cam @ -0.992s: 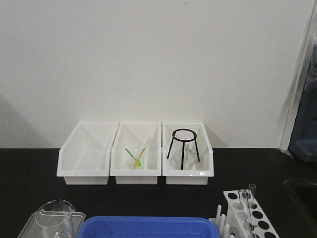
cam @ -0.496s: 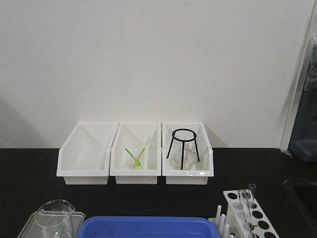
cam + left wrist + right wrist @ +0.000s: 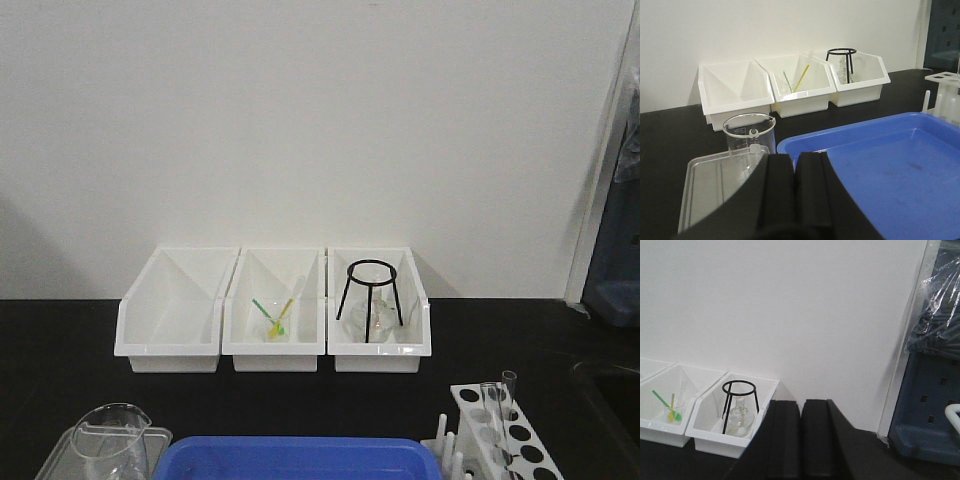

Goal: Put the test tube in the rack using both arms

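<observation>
nothing has shifted since the earlier frames. two test tubes (image 3: pixel 489 404) stand upright in the white rack (image 3: pixel 505 432) at the desk's (image 3: pixel 300 400) right, beside the blue tray (image 3: pixel 300 458). the left claw (image 3: pixel 793 172) is pressed closed with nothing in it (beaker (image 3: pixel 749 135) just ahead); the right claw (image 3: pixel 800 430) is likewise closed and bare, facing the bins (image 3: pixel 274 325).

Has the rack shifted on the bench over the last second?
No. In the front view the rack sits in the same spot beside the blue tray, and its test tube stands at the same place.
</observation>
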